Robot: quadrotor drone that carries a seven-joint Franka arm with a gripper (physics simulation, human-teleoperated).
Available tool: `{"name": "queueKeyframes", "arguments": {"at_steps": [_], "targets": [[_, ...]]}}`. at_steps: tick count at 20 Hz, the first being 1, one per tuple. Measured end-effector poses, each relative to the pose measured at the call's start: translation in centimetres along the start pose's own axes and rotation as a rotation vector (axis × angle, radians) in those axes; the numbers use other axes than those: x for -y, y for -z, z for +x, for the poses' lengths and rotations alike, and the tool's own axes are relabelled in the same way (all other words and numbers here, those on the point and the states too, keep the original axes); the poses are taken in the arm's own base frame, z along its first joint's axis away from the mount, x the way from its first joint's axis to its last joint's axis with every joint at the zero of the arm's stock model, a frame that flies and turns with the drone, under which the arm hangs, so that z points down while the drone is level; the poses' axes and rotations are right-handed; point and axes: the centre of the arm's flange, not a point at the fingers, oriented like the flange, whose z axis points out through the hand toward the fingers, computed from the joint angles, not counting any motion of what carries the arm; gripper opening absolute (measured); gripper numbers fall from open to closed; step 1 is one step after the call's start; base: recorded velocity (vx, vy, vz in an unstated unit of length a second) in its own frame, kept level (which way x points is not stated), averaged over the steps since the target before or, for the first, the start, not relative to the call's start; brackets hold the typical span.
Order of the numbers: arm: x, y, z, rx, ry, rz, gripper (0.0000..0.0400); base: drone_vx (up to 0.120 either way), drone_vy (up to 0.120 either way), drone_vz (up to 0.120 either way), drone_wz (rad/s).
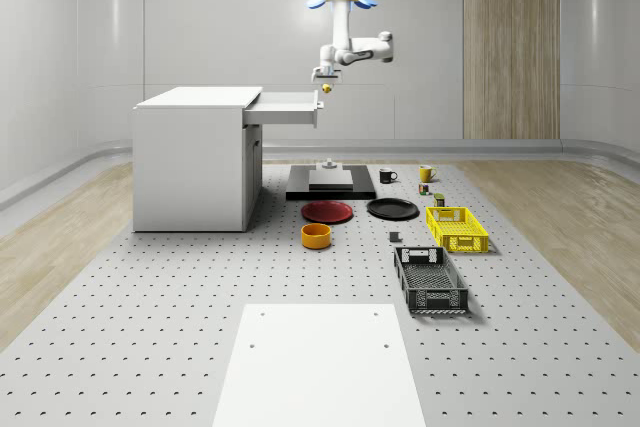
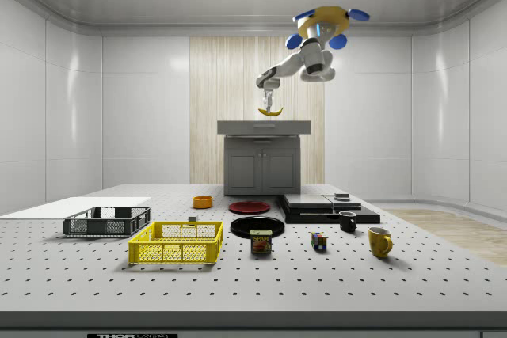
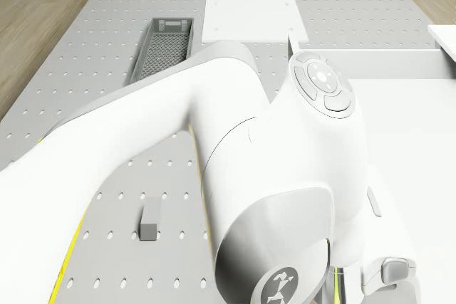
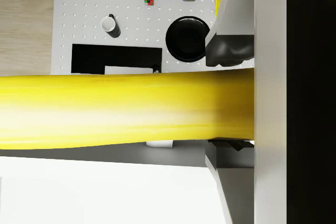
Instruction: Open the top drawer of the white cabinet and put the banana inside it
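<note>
One relation governs what we do next — the curved yellow banana (image 2: 271, 112) hangs from our two-finger gripper (image 1: 326, 83), whose fingers are clamped on it, and it sits just above the front edge of the pulled-out top drawer (image 1: 287, 109) of the white cabinet (image 1: 195, 158), not yet over the tray's middle. In the whole-scene view the drawer stands open toward the cabinet's right, and the fruit shows as a small yellow spot right at the drawer's front lip; the blue-rotored quadrotor drone (image 1: 342, 0) hovers higher, a little beyond that lip on the side away from the cabinet body. From the side view the banana's long axis lies level and runs along the drawer front, its ends curling upward, so we judge it should fit the tray without turning. In the wrist view the banana (image 4: 126, 109) crosses the gripper's line of sight, with the pale drawer surface on one side of it and the floor's round black plate (image 4: 187, 39) on the other — which tells us we straddle the front edge. We judge the coming move to be a short carry toward the cabinet body, then a release over the tray.
</note>
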Motion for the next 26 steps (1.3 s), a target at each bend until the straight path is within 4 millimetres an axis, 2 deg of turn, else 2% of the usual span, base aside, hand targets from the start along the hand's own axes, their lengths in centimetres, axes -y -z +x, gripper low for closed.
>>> {"name": "queueKeyframes", "arguments": {"at_steps": [26], "targets": [[0.0, 0.0, 0.0, 0.0, 0.0, 0.0, 0.0189, 0.0, -0.12, 0.0, 0.0]]}}
